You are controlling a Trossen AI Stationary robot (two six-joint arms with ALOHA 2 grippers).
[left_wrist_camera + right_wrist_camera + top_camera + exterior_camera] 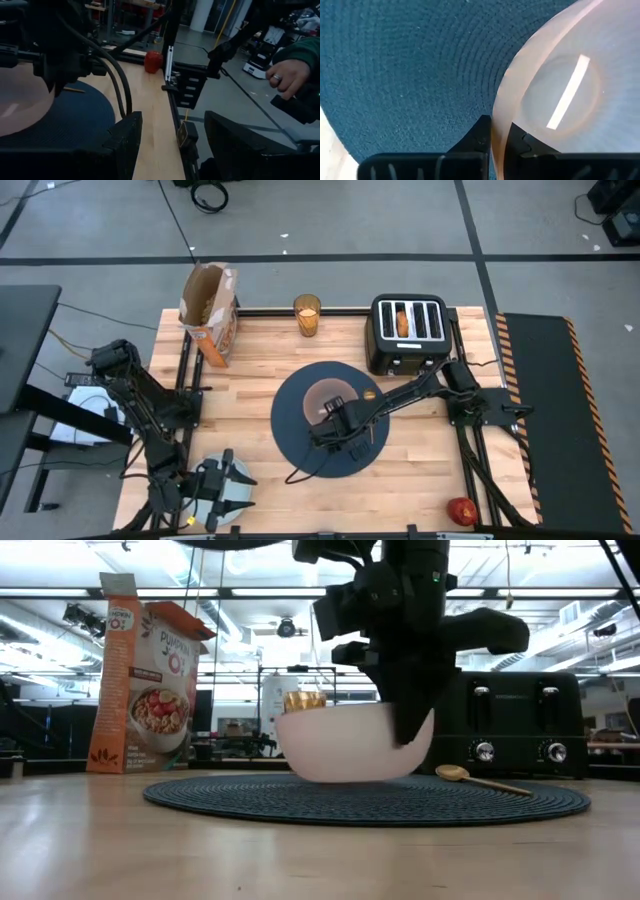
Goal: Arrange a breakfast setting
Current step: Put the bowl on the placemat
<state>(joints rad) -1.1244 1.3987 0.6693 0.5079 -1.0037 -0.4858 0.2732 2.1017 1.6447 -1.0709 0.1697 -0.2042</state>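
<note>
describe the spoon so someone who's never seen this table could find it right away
Start at the round dark-blue mat in the table's middle. The gold spoon lies on its edge nearest the black toaster, beside the pinkish bowl. It is the only slim, shiny thing there.

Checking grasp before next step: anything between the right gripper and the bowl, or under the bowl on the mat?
Nothing visible. The right gripper is clamped on the rim of the pinkish bowl, one finger on each side. The bowl sits on the dark-blue mat; the gold spoon lies beside it, apart.
</note>
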